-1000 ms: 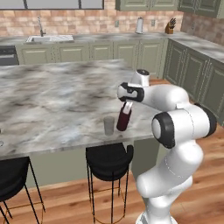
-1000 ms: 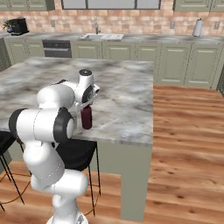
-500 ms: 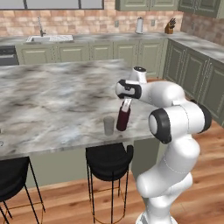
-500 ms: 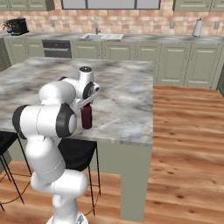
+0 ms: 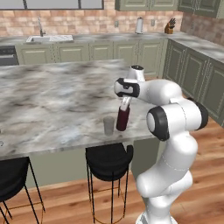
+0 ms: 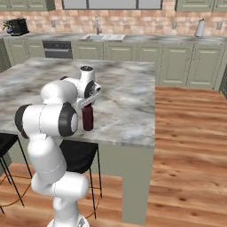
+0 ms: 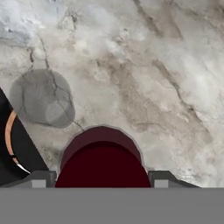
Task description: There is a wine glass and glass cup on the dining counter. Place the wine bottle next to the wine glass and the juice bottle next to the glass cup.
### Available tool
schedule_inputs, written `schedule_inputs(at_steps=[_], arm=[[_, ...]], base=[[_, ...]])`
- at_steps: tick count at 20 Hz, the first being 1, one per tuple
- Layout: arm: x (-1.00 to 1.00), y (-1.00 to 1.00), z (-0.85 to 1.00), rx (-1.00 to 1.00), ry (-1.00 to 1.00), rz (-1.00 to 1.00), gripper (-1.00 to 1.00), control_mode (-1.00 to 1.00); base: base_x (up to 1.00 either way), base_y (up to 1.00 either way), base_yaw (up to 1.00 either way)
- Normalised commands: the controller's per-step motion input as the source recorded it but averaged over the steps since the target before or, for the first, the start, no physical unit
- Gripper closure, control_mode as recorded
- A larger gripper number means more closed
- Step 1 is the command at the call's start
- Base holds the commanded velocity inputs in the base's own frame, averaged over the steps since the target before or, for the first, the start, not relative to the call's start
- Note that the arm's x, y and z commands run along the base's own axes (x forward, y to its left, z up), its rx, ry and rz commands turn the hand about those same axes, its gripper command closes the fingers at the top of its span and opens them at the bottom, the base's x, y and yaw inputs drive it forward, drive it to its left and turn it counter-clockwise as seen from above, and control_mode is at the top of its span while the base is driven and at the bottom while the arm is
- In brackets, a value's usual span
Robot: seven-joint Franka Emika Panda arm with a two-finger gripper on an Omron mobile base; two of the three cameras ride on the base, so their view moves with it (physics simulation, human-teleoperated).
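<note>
Juice bottle neck hidden inside pincer, beside glass cup.

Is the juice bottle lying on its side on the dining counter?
No, the juice bottle stands upright beside the glass cup, its neck in the gripper.

dining counter: veined marble, smooth | glass cup: translucent grey

Glossy white rounded arm, dark joints.
</note>
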Motion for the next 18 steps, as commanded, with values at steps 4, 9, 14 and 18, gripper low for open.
schedule_inputs(at_steps=[4,9,14,18], arm=[[0.0,0.13,-0.44,0.0,0.02,-0.02,-1.0,-1.0],[-0.07,0.13,-0.34,-0.01,-0.02,0.0,-1.0,-1.0],[-0.04,0.01,-0.2,0.0,0.0,0.0,-1.0,-1.0],[-0.06,0.0,-0.03,0.0,0.0,0.0,-1.0,-1.0]], base=[[0.0,0.0,0.0],[0.0,0.0,0.0],[0.0,0.0,0.0],[0.0,0.0,0.0]])
